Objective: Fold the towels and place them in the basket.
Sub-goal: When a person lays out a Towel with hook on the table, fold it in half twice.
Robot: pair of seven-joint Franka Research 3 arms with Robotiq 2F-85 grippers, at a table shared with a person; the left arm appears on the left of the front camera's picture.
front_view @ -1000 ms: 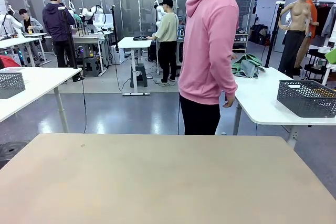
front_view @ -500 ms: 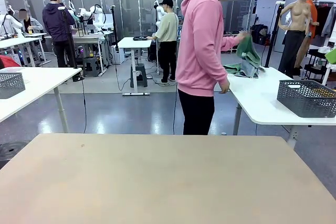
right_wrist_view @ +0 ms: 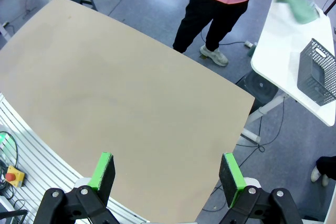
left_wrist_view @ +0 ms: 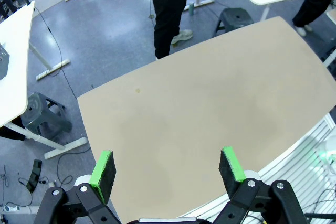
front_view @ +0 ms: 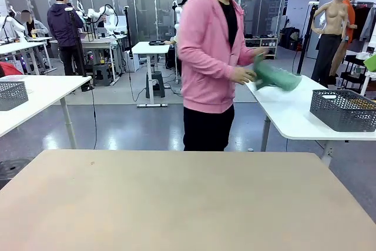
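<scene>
Front: a person (front_view: 205, 57) holds a green towel over the side table's (front_view: 288, 116) left end, and the basket (front_view: 343, 110) sits near its right end. Folding likely can't begin until the towels reach the worktop (front_view: 176, 204).

Left wrist: the left gripper (left_wrist_view: 166, 166) hangs spread wide above the worktop.

Right wrist: the right gripper (right_wrist_view: 167, 170) is equally wide and holds nothing. Next, both probably wait for the towels.

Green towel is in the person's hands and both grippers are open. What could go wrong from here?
1. The green towel is bunched in the person's hand; dropped as a heap on the tan table, its edges may be hard to find.
2. The basket sits on the white side table, likely beyond both arms' reach unless brought over.
</scene>
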